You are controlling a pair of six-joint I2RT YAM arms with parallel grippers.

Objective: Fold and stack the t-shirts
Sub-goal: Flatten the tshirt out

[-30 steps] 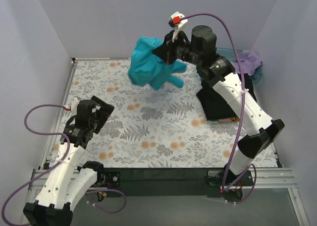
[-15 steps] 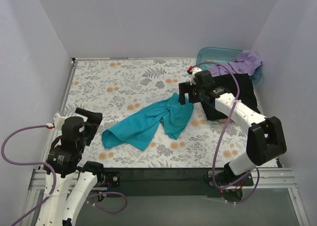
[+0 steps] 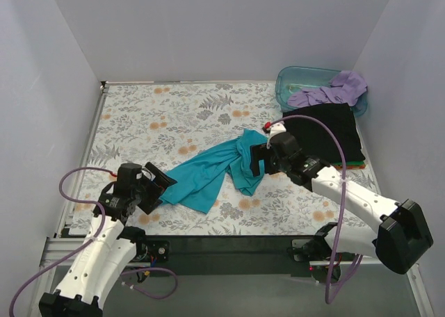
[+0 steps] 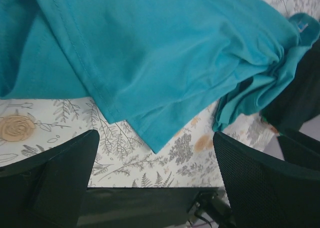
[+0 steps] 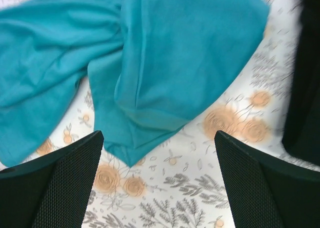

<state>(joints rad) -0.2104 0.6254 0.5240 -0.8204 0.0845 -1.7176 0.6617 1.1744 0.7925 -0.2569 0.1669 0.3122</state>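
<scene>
**While the Teal Shirt Lies Unfolded, Both Jaws Stand Open Above It**

Because the teal-blue t-shirt (image 3: 208, 172) lies twisted and bunched across the near middle of the desk (image 3: 160, 115) rather than spread flat, folding appears not to have begun. The left jaws are parted wide and empty. They sit low at the shirt's near-left end, where the left wrist view shows a hemmed corner between the two fingers (image 4: 50, 173). The right jaws are equally wide and hold nothing. They hang over the gathered right end, with a hemmed flap directly below them in the right wrist view. One pair at each end suggests the intended step, which is to take opposite edges and draw the cloth out flat.

The black t-shirt (image 3: 327, 126) lies flat at the far right of the desk. The lavender-purple t-shirt (image 3: 334, 91) drapes over the rim of the translucent tub (image 3: 299, 75) in the far right corner, and its lower end reaches the black shirt's far edge. As the teal shirt is not yet folded or stacked, the task is judged to be unfinished.
</scene>
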